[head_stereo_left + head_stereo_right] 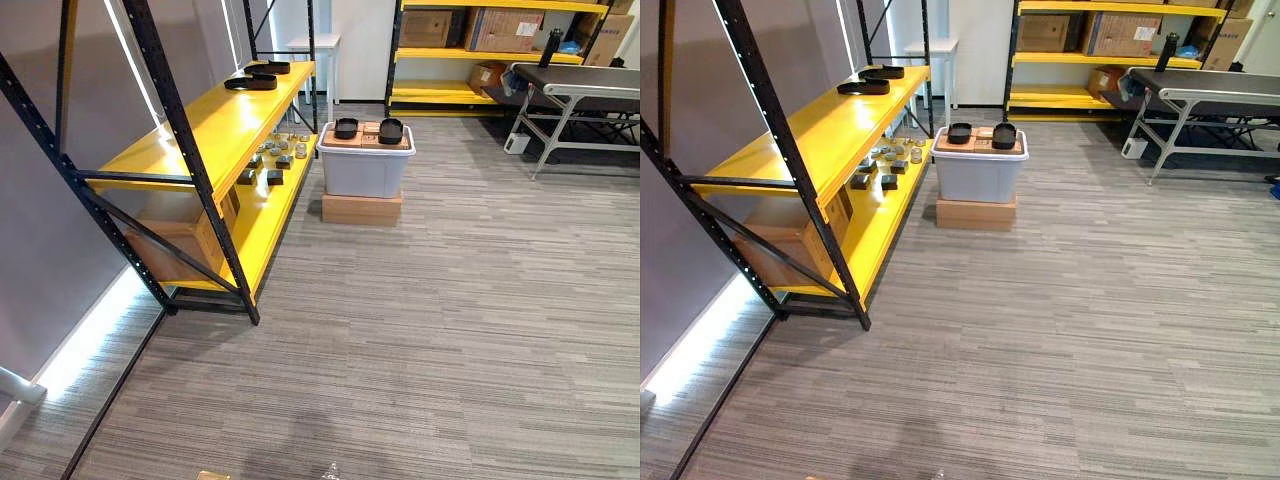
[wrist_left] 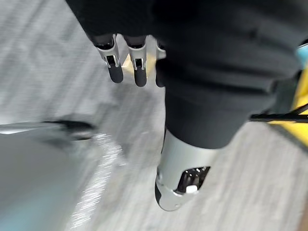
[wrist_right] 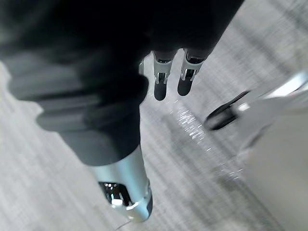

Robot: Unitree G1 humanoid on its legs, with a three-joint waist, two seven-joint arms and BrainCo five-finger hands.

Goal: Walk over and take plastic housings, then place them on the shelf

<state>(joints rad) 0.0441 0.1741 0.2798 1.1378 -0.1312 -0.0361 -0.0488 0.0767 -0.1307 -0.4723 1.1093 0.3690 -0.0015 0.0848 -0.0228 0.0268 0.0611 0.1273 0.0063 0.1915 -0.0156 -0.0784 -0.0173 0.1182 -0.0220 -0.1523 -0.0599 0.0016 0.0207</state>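
Plastic housings (image 1: 346,127) side by side atop grey bin (image 1: 365,172), long axes unclear

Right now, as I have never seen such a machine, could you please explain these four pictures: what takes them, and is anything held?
This is a walking humanoid robot with two arms. The two wide pictures come from a stereo camera on its head, looking down at a carpeted room. On its left stands a yellow shelf. Two black plastic housings lie on its upper board and small parts on the lower one. Ahead, a grey bin sits on a cardboard box, with a second pair of housings on top of it. The other two pictures come from cameras on the wrists, each looking along its own hand. The left hand and the right hand hang over the floor with relaxed fingers and hold nothing.
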